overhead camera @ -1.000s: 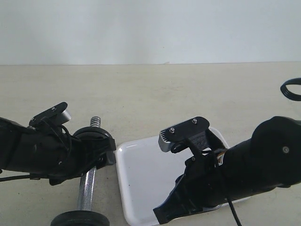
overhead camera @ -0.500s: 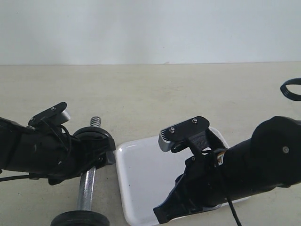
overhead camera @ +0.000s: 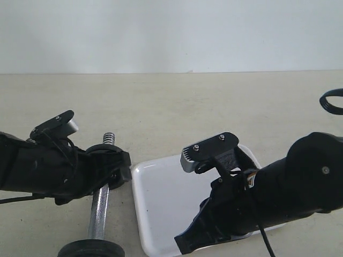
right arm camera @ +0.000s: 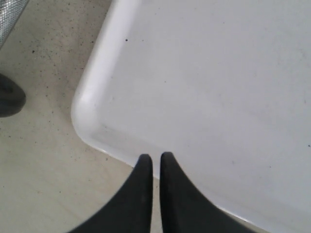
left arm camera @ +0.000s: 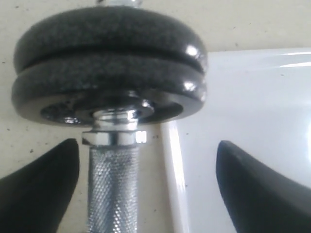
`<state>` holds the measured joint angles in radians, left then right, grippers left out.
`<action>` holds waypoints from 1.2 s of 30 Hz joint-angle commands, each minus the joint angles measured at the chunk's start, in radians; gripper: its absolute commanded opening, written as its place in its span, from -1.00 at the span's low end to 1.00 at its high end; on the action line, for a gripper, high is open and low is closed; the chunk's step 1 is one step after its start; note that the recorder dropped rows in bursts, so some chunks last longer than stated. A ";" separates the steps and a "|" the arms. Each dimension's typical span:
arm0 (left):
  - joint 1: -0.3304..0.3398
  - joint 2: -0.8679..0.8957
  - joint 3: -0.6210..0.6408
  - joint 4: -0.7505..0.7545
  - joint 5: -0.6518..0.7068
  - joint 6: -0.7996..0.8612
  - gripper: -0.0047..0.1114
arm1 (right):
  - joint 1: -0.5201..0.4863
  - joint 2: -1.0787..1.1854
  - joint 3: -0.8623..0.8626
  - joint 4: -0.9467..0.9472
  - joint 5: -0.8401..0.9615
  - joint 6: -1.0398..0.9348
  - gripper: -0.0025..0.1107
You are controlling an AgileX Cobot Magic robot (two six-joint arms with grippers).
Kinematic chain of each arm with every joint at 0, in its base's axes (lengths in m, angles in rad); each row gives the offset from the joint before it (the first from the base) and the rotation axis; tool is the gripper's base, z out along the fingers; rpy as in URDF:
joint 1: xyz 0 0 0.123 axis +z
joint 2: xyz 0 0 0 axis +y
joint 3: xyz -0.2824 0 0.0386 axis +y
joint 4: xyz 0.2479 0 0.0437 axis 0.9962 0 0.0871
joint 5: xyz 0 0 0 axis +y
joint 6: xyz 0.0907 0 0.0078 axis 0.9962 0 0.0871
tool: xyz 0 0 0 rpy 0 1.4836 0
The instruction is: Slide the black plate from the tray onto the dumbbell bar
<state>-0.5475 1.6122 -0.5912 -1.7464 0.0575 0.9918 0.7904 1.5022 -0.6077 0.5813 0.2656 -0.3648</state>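
Finding: the black plate (left arm camera: 109,36) is on the dumbbell bar (left arm camera: 114,189), just beside the tray (left arm camera: 243,111) and clear of its rim. It is pressed face to face against a second black disc (left arm camera: 107,85) of the same width. Both discs are round, with a grainy matt edge that goes glossy toward the tray. The face toward the knurled grip shows a sunken ring around a raised hub. A chrome collar (left arm camera: 115,137) sits against that hub.

The left gripper (left arm camera: 146,145) stands wide open. Its fingers (left arm camera: 43,179) lie either side of the bar, one over the tray, and touch nothing.

The right gripper (right arm camera: 155,160) is closed and holds nothing. Its tips hang over the tray's edge.

The tray and the bar rest on the beige desk (overhead camera: 177,107). Another black disc (overhead camera: 91,249) sits at the bar's end farthest from the plate.
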 commanded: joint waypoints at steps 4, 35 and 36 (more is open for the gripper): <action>0.000 -0.162 -0.003 0.002 0.007 0.018 0.33 | -0.003 -0.005 0.003 0.000 -0.007 -0.012 -0.94; 0.000 -1.406 -0.379 0.002 0.080 0.102 0.33 | -0.003 -0.005 0.003 0.016 0.036 0.018 -0.94; 0.000 -1.434 -0.379 0.002 0.086 0.102 0.33 | -0.003 -0.005 0.003 0.016 0.036 0.020 -0.94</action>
<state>-0.5475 0.2384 -0.9594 -1.7464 0.1200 1.0756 0.7904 1.5022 -0.6077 0.5969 0.3010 -0.3519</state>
